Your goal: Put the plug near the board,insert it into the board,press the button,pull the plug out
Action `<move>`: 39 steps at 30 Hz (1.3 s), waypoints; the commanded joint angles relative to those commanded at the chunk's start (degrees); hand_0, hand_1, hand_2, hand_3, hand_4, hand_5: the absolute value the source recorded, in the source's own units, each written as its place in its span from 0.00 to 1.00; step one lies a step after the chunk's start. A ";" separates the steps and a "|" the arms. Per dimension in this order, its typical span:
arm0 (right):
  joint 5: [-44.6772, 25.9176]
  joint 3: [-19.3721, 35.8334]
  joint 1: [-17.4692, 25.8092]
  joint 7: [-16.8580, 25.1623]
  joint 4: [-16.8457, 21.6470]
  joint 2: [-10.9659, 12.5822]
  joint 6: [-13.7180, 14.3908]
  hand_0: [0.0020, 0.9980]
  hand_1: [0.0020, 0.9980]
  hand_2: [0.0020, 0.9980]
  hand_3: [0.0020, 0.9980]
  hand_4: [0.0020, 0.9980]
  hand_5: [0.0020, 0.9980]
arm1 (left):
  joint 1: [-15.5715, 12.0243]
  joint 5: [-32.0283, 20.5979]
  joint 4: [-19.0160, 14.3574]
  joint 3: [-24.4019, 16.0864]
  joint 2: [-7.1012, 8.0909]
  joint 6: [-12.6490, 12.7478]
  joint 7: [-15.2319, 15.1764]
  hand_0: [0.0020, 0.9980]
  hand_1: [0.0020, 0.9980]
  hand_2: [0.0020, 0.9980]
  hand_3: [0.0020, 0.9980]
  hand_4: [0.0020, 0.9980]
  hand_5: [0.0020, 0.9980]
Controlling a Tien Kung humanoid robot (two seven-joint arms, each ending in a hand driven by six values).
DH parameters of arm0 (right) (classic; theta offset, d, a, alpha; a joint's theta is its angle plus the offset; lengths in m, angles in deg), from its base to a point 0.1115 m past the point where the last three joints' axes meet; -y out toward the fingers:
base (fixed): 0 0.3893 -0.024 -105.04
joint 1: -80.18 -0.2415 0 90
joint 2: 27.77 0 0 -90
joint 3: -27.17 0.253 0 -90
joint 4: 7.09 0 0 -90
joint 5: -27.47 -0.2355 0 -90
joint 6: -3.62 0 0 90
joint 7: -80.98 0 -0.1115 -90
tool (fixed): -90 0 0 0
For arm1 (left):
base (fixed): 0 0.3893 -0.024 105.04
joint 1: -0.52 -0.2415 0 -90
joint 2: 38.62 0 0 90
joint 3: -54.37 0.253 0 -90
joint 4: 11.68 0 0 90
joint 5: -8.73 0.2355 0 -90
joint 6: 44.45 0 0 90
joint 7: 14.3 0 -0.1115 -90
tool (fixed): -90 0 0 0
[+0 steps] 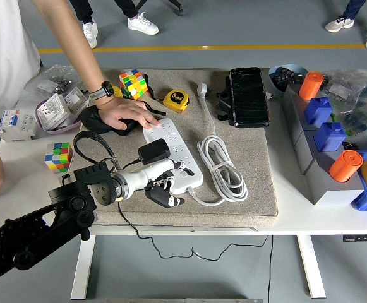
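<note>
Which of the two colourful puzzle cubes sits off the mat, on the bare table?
The cube at the left, beside the robot's arm, rests on the white table. The other cube sits on the grey mat's far edge, next to the yellow tape measure.
</note>
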 joint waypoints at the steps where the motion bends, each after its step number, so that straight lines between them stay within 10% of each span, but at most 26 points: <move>1: 0.00 -0.03 0.02 0.00 -0.01 0.01 0.00 0.59 0.63 0.54 0.48 0.74 0.44 | 0.02 0.11 0.21 0.05 -0.06 0.07 -0.06 0.04 0.08 0.15 0.84 0.75 0.00; 39: 0.36 0.22 -0.06 0.09 0.12 -0.03 0.07 0.59 0.64 0.54 0.48 0.74 0.44 | 0.86 2.67 3.68 1.74 -0.28 0.44 0.60 0.04 0.08 0.14 0.82 0.74 0.00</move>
